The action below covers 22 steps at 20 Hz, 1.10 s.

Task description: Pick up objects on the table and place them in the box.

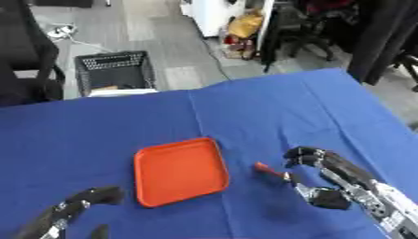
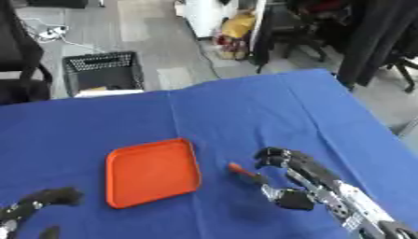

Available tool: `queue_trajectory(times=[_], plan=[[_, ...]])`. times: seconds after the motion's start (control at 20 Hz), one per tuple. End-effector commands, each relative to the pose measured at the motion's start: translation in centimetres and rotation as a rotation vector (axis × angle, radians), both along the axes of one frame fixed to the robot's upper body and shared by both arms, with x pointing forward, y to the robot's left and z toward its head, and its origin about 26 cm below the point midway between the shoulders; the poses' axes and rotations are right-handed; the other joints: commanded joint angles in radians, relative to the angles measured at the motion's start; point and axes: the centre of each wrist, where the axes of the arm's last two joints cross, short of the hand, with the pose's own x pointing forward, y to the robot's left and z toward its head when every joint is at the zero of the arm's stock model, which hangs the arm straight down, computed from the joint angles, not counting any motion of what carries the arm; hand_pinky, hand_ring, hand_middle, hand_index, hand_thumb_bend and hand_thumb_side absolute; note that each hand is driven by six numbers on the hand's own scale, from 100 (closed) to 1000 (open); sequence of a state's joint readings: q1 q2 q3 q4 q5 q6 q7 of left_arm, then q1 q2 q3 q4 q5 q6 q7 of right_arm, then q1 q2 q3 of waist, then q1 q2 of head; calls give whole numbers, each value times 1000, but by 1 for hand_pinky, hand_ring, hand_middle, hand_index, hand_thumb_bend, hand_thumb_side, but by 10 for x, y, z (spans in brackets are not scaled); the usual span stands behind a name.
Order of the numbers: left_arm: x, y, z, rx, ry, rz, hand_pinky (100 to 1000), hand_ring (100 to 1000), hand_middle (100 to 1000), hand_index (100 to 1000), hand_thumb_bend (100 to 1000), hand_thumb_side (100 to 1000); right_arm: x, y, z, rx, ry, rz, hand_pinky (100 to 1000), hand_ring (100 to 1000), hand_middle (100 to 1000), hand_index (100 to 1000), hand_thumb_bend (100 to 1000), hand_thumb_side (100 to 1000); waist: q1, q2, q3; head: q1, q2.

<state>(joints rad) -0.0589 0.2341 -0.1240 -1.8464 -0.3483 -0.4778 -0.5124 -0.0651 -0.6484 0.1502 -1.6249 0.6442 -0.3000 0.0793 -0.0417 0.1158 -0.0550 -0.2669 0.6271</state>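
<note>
One small red stick-like object [image 1: 267, 170] lies on the blue tablecloth [image 1: 269, 112], just at three o'clock of the empty orange tray [image 1: 179, 171]. We see its long axis running from ten o'clock to four o'clock. Our right hand [image 1: 330, 179] curls its fingers over the object's four o'clock end, thumb beneath. Our left hand [image 1: 78, 205], fingers bent and empty, shows more fully in the left eye view.

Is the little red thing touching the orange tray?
Apart. In the left eye view, blue cloth shows plainly between the red thing and the tray's right edge.
</note>
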Motion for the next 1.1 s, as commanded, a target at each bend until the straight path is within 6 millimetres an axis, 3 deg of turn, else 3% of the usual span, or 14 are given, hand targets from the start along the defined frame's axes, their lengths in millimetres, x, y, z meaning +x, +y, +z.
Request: queue_trajectory(times=[0.05, 1.1], plan=[[1, -2, 5, -2, -21, -8, 908, 799, 860, 1000, 100, 705, 3, -4, 7, -42, -4, 1, 710, 776, 792, 729, 100, 711, -1, -7, 1, -7, -4], [1, -2, 5, -2, -20, -9, 908, 799, 860, 1000, 100, 703, 7, -5, 15, -116, 25, 0, 727, 797, 808, 746, 100, 715, -3, -9, 4, -8, -5]])
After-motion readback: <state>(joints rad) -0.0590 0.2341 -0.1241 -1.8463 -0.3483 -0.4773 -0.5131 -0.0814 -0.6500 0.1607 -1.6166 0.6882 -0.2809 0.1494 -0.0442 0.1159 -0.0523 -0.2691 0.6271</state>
